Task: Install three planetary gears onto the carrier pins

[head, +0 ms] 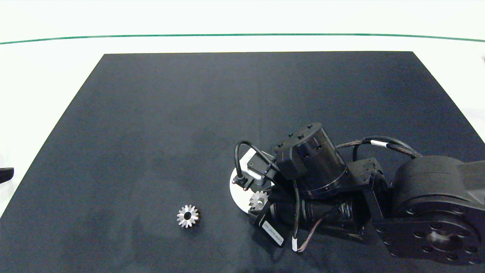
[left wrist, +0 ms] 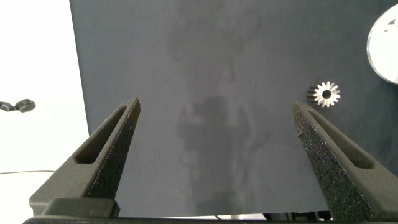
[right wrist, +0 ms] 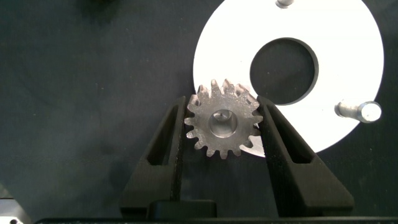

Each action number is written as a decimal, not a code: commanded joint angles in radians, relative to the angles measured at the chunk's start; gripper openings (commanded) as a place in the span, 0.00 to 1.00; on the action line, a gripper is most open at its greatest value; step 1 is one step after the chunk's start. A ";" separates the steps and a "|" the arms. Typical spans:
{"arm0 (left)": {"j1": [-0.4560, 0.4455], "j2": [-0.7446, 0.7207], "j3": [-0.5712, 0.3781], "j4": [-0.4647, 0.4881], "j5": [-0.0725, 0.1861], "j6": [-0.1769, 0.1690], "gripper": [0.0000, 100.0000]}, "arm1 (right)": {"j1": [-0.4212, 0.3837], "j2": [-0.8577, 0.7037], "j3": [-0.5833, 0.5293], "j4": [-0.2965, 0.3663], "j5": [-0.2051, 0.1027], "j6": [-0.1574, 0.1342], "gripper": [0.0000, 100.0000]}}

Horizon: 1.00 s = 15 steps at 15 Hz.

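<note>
The white carrier disc lies on the black mat, with two bare carrier pins showing. My right gripper is shut on a silvery planetary gear held flat over the disc's rim; something grey fills its centre hole, and I cannot tell whether that is a pin. In the head view this gear peeks out under the right arm, on the disc. Another planetary gear lies loose on the mat to the left. My left gripper hangs open above the mat, with that gear off to its right.
The black mat covers most of the white table. A green line runs along the table's far side. The left arm's tip shows at the left edge, off the mat.
</note>
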 commanded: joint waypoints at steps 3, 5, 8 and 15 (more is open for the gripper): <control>0.000 -0.003 0.000 0.005 0.001 0.001 1.00 | 0.001 0.004 0.009 0.001 -0.004 -0.001 0.19; 0.000 -0.003 0.000 0.005 0.001 0.001 1.00 | -0.001 0.004 0.009 0.001 -0.004 -0.001 0.19; 0.000 -0.003 0.000 0.005 0.001 0.001 1.00 | -0.003 0.004 0.015 0.001 -0.004 -0.001 0.19; 0.000 -0.004 0.000 0.005 0.001 0.001 1.00 | -0.004 0.004 0.024 -0.001 -0.004 -0.001 0.19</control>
